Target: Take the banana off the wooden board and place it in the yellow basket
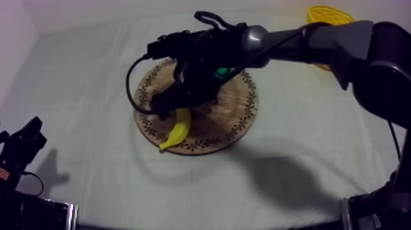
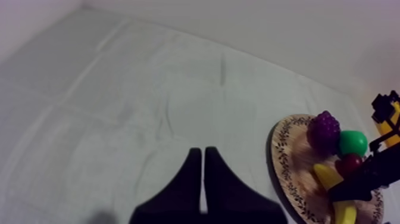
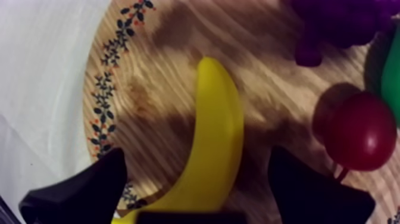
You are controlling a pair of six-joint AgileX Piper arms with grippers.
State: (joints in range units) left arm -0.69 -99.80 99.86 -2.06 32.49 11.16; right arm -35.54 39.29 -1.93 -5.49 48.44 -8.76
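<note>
Smooth banana [image 3: 217, 128], grained wooden board [image 3: 161, 77]

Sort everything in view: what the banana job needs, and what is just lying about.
Job: banana, wooden board, yellow basket, right end effector, open astride the banana.
Lying about: grapes, pear, small red fruit; left end effector, shut, over the cloth.
</note>
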